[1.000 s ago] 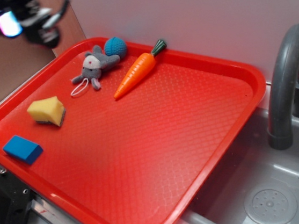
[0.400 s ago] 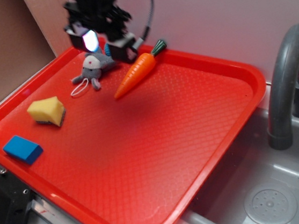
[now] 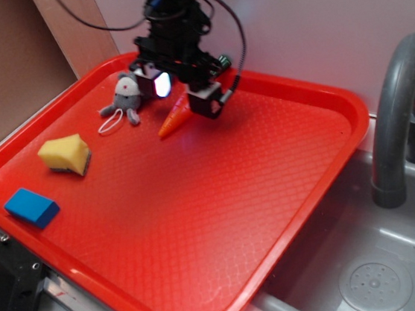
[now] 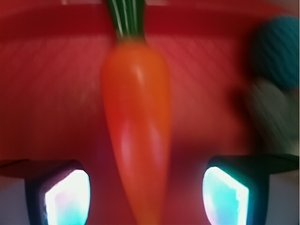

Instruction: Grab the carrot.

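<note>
The orange carrot [image 3: 175,116] lies on the red tray [image 3: 283,162] near its far edge; only its pointed end and a bit of green stem [image 3: 224,61] show past the arm. In the wrist view the carrot [image 4: 137,117] lies lengthwise between my two fingers, stem [image 4: 125,16] away from me. My gripper [image 3: 183,92] is open, straddling the carrot just above it. One fingertip [image 4: 68,197] is left of the carrot, the other right, with gaps on both sides.
A grey plush mouse [image 3: 123,96] lies just left of the gripper, and a teal ball [image 4: 277,44] beside it. A yellow sponge [image 3: 65,154] and a blue block [image 3: 31,206] sit at the tray's left. A sink with grey faucet [image 3: 398,119] is at the right.
My gripper has swung in from the upper left, passed over the mouse and come down over the carrot. The carrot has not moved.
</note>
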